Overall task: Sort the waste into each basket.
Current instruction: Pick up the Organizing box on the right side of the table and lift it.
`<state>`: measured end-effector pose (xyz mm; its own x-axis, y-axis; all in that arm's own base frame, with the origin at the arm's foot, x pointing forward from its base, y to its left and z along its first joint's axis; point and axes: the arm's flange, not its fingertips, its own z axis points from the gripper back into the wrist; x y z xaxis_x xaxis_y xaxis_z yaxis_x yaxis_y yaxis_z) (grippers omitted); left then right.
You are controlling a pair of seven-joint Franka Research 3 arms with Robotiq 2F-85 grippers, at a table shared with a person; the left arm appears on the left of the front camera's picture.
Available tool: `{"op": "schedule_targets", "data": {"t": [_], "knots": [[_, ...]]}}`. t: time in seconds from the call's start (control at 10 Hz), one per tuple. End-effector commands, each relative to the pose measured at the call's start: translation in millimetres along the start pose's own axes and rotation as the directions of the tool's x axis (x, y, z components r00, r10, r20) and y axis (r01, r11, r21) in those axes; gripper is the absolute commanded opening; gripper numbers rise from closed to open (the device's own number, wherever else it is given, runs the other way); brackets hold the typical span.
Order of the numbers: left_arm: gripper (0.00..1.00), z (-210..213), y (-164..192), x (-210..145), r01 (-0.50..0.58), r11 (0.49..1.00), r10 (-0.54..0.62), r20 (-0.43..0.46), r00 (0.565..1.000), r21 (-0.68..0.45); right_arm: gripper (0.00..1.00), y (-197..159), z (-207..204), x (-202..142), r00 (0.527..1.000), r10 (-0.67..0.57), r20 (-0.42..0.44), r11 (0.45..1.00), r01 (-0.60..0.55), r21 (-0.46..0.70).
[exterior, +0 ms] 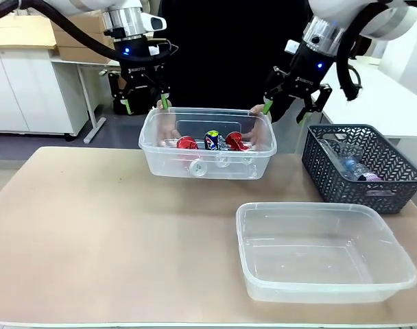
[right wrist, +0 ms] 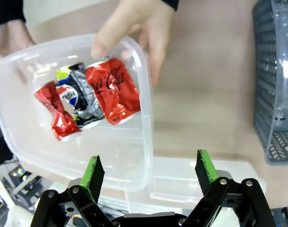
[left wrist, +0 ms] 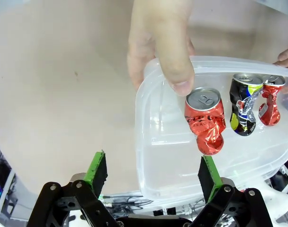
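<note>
A hand [left wrist: 158, 42] grips the tub [left wrist: 151, 151] holding three crushed cans [left wrist: 205, 120].

A pale tan tabletop [exterior: 92, 233] filled the foreground, matte and evenly lit, with only soft shadows. Beyond its far edge lay a grey-blue floor [exterior: 51, 140]. At the far left stood white cabinets [exterior: 16, 96] with a flat cardboard box [exterior: 23, 31] on top. Beside them, a white side table [exterior: 78, 65] on slanted legs carried more brown cartons [exterior: 81, 38]. At the far right stood another white table [exterior: 390, 103].
</note>
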<state>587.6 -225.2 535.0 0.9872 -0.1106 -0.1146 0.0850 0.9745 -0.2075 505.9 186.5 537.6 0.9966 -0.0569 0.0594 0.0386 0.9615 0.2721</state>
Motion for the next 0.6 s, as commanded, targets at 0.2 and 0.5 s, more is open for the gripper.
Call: {"op": "schedule_targets", "data": {"t": [0.2,0.5], "knots": [[1.00,10,-44,-41,-0.143,0.988,0.144,0.020,0.989,-0.054,1.00,-53,51,-63,0.992,0.127,-0.021,0.992,-0.127,0.021],[1.00,-3,-75,-103,-0.122,0.992,0.122,0.073,0.990,-0.007,1.00,-136,78,-140,0.991,0.124,-0.046,0.992,-0.124,-0.014]]}}
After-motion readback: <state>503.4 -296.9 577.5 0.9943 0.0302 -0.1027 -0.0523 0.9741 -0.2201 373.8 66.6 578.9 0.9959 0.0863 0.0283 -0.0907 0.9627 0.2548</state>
